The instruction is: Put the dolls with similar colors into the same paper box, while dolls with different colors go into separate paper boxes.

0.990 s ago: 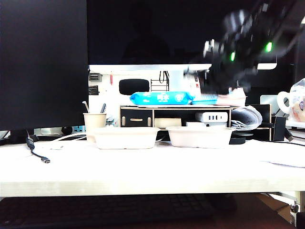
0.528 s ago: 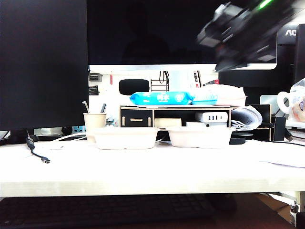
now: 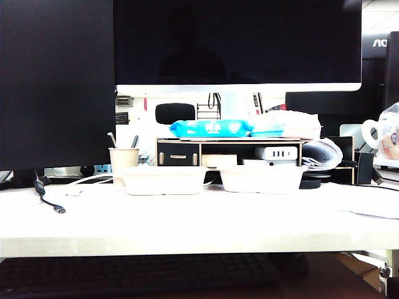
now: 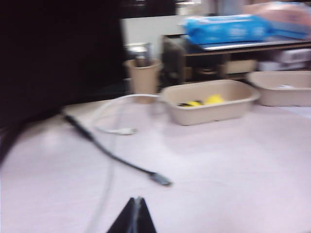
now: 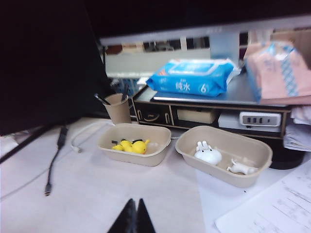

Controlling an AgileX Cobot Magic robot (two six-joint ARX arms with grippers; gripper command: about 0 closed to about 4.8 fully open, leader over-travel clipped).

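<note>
Two paper boxes stand side by side on the white table: a left box and a right box. In the right wrist view the left box holds two yellow dolls lying together, one with black tips. The right box holds a rounded white doll and a small white thing beside it. My right gripper hangs shut and empty, well back from both boxes. My left gripper is shut and empty over the bare table, with the yellow dolls far ahead. Neither arm shows in the exterior view.
Behind the boxes stand a black drawer shelf with a blue wet-wipes pack on top and a beige paper cup with pens. A cable with a plug trails at the left. Papers lie at the right; dark monitors rise behind.
The right arm, blurred above the right box a second ago, has risen up and to the right and left the exterior view. The boxes have not moved.
</note>
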